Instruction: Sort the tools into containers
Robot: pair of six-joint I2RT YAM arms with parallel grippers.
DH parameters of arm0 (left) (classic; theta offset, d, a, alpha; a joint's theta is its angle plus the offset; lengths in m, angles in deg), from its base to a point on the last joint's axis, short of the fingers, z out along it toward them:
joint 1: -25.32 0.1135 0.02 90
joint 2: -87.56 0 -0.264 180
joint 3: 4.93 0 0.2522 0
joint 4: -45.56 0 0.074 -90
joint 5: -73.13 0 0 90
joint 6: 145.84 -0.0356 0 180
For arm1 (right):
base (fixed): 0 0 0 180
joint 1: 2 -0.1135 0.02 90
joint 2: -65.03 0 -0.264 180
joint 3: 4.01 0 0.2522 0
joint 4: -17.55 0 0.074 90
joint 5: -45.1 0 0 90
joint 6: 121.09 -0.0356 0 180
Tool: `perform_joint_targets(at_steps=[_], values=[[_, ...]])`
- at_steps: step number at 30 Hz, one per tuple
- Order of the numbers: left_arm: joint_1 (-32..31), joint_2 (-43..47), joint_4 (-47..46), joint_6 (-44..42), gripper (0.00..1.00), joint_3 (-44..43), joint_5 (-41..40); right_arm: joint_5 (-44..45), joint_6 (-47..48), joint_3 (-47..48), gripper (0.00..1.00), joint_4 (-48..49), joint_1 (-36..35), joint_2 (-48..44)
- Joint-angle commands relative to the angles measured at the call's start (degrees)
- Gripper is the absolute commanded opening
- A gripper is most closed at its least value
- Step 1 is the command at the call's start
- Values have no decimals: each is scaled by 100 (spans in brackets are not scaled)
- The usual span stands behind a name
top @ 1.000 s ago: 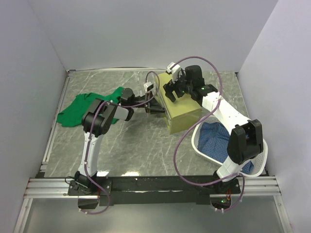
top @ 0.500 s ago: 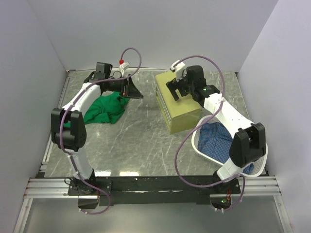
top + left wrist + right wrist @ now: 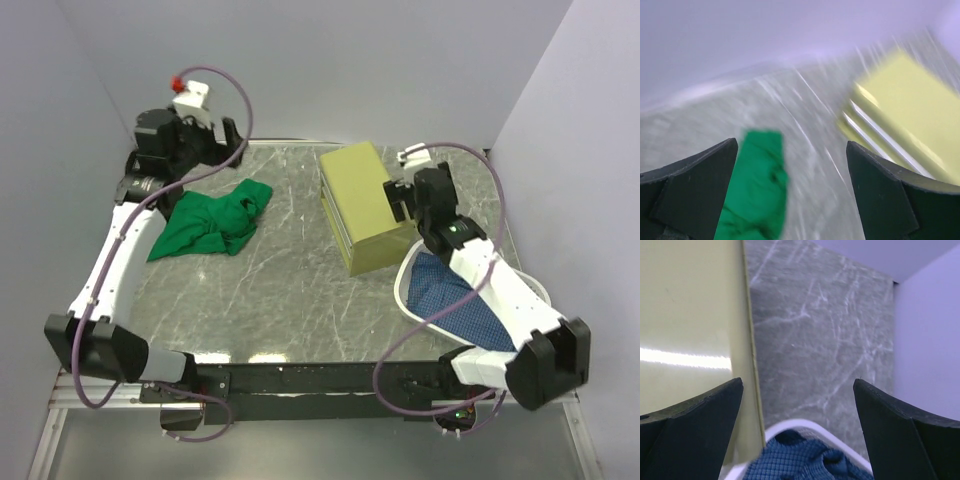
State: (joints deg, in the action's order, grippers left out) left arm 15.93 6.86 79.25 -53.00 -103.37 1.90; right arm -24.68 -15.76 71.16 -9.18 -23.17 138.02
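Right wrist: olive chest (image 3: pixel 685 330) just beside wide-spread, empty right end effector (image 3: pixel 797 386).

Bright, soft light all over.
The left wrist view is smeared. The right one is sharp, with a white shine on the yellow chest (image 3: pixel 690 315).

The right gripper (image 3: pixel 797 390) is hanging with its two dark fingers (image 3: pixel 690 425) spread wide apart. The olive-yellow chest (image 3: pixel 685 315) is filling the left side, light glinting across it. The grey marbled table (image 3: pixel 825 325) is stretching right of it toward a pale wall (image 3: pixel 925 340). At the bottom edge, a white basket (image 3: pixel 790 424) is holding a blue checked cloth (image 3: pixel 800 460).
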Motion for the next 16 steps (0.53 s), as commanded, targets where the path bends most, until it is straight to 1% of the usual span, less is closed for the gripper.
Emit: perform_joint_targets(at_steps=[1, 3, 5, 7, 8, 9, 10, 14, 15, 16], values=[[33, -260, -818, 349, 96, -221, -2129, 560, -57, -392, 100, -83, 34, -846], [33, -628, -500, 350, 96, -704, -2219, 789, -4, -663, 100, 40, 43, -1136], [42, -762, -375, 524, 96, -856, -2341, 1016, 215, -901, 100, 328, 43, -1322], [51, -701, -663, 736, 96, -673, -2299, 1062, 329, -1192, 100, 470, 69, -1550], [42, -640, -1118, 789, 96, -550, -2281, 1071, 382, -1271, 100, 506, 86, -1612], [51, -535, -1331, 894, 96, -323, -2263, 1071, 418, -1402, 100, 515, 95, -1743], [51, -534, -1455, 938, 96, -312, -2228, 1027, 470, -1456, 100, 428, 104, -1814], [25, -902, -1482, 869, 96, -663, -2044, 887, 427, -1711, 100, 357, 157, -2113], [25, -973, -1491, 564, 96, -742, -1661, 904, 340, -1711, 100, 331, 166, -2201], [33, -973, -1561, 422, 96, -734, -1491, 834, 156, -1694, 100, 270, 209, -2245]])
